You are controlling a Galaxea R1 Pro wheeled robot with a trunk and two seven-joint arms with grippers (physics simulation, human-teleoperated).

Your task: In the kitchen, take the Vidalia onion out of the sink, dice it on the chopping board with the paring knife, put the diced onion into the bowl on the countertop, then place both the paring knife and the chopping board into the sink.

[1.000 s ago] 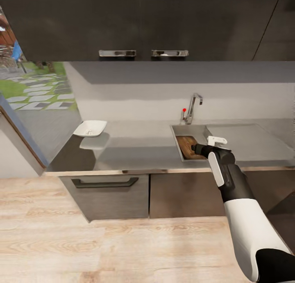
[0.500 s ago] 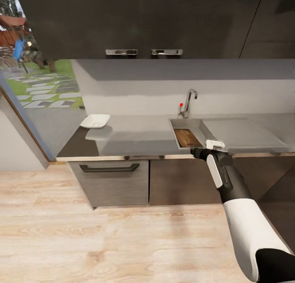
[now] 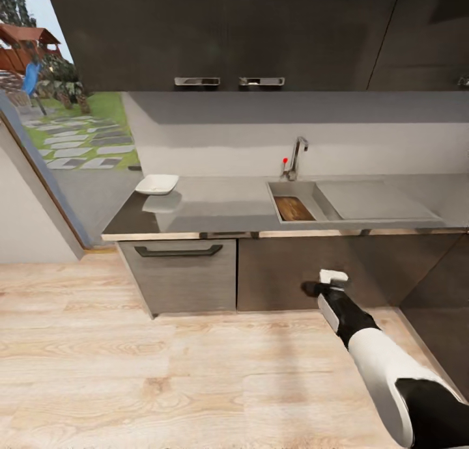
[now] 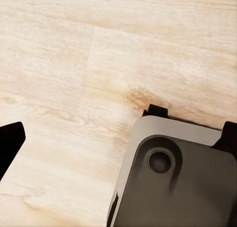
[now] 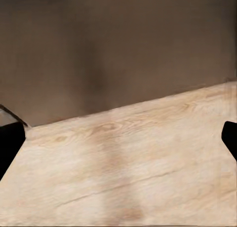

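I see the chopping board [image 3: 293, 208] lying inside the sink [image 3: 301, 190] basin, faucet [image 3: 295, 156] behind it. Bowl [image 3: 157, 184] sits on the surface [image 3: 221, 205] near its far-left corner, well apart from the sink. Right end effector [image 3: 309, 287] hangs low in front of the dark cabinets [image 3: 293, 273], above the wood floor [image 3: 163, 371]; right wrist view has its fingertips [image 5: 10, 143] at opposite frame edges, so spread wide, holding nothing. Left end effector: two dark fingertips at opposite frame edges, spread wide.
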